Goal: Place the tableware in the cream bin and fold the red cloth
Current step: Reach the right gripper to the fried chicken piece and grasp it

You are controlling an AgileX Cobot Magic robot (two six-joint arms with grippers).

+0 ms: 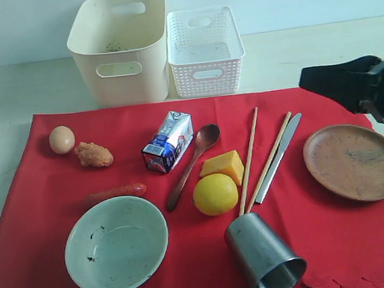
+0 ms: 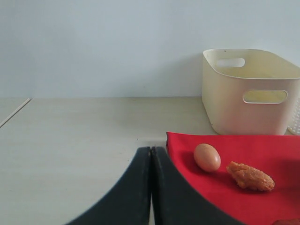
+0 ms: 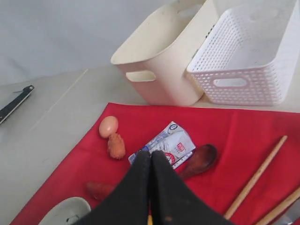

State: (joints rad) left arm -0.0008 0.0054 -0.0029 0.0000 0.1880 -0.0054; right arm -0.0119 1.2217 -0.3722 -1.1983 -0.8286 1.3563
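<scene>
On the red cloth [image 1: 41, 199] lie a pale green bowl [image 1: 116, 244], a tipped steel cup [image 1: 264, 256], a wooden spoon [image 1: 195, 161], two chopsticks [image 1: 249, 159], a knife [image 1: 279, 154] and a round wooden plate [image 1: 354, 162]. The cream bin [image 1: 120, 49] stands behind the cloth, with no tableware showing inside. My right gripper [image 1: 303, 79] hangs shut and holding nothing above the cloth's far right corner. In its wrist view its tips [image 3: 150, 152] hover over the carton and spoon [image 3: 199, 161]. My left gripper [image 2: 151, 149] is shut, over bare table beside the cloth's corner [image 2: 178, 140].
A white perforated basket [image 1: 205, 51] sits right of the cream bin. Food on the cloth: egg [image 1: 61, 139], fried piece [image 1: 94, 155], sausage [image 1: 115, 192], lemon [image 1: 215, 194], an orange block [image 1: 223, 166], plus a milk carton [image 1: 168, 141].
</scene>
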